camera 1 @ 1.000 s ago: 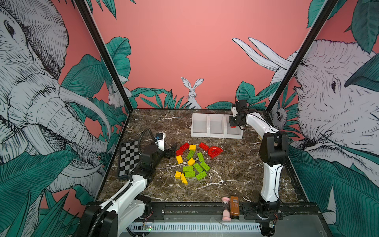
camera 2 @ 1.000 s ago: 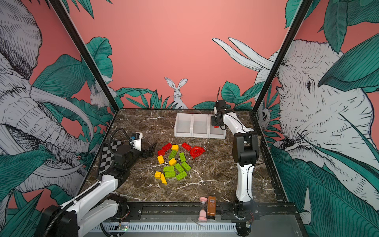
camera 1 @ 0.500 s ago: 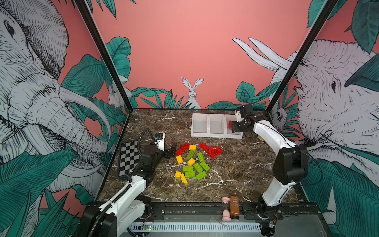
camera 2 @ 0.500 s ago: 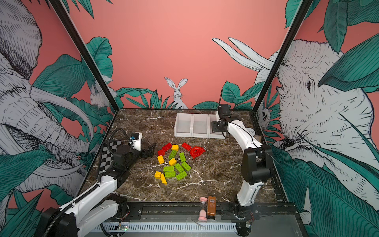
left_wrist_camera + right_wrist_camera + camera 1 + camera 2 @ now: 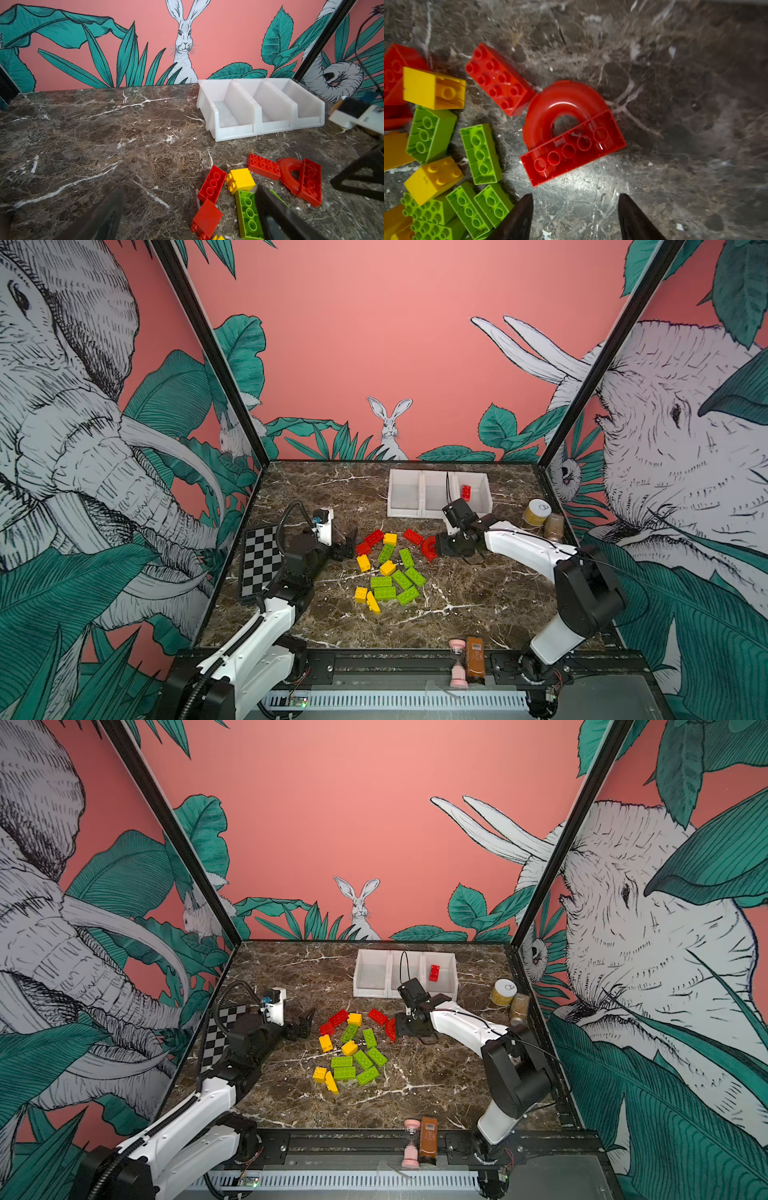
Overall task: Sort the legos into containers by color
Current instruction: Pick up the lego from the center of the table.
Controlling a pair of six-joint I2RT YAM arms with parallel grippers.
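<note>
Right claw (image 5: 575, 216), parted and empty, hovers by a red plastic arch brick (image 5: 562, 104); left claw (image 5: 347, 545) gapes wide, apparently beside red bricks (image 5: 373, 536).

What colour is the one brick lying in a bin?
The brick is red; it shows best in a top view.

You won't find a word or number here that you can read. The round jar (image 5: 535, 513) at the far right of the worktop (image 5: 457, 608) has a yellow label and a dark mark on its white lid (image 5: 539, 506), too small to make out. The brown bottle (image 5: 475, 662) on the near rail (image 5: 395, 664) carries a pale sticker (image 5: 429, 1123) with barcode-like stripes, illegible in both top views.
</note>
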